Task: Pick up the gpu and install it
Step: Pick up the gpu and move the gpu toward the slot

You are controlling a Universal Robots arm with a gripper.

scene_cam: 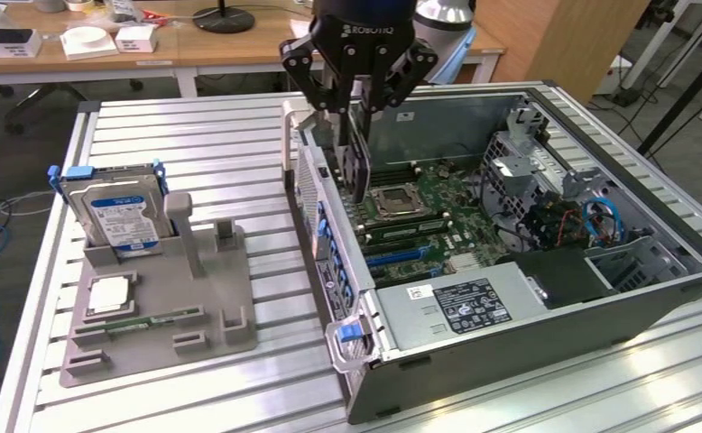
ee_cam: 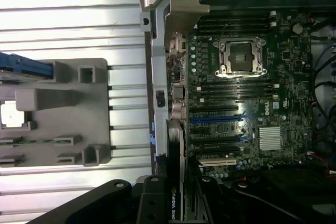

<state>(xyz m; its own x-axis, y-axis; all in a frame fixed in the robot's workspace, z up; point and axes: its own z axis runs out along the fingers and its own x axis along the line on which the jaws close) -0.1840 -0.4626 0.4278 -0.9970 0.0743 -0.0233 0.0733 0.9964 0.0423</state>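
Logged slatted worktop (scene_cam: 207,135) carrying open computer case (scene_cam: 531,316), side off, presumably for slot access. Noted grey holder (scene_cam: 207,298) at 9 o'clock of case, hard drive (scene_cam: 116,212) standing upright in it. Found gripper (scene_cam: 355,104) over case, fingers clamped on gpu (scene_cam: 354,171), hung edge-down at 10 o'clock of CPU socket (scene_cam: 396,200), likely to meet slots. Cannot make out card's lower edge or bracket.

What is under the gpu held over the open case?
Under the gpu lies the motherboard, with blue and black expansion slots. The card itself hides the spot directly beneath its edge.
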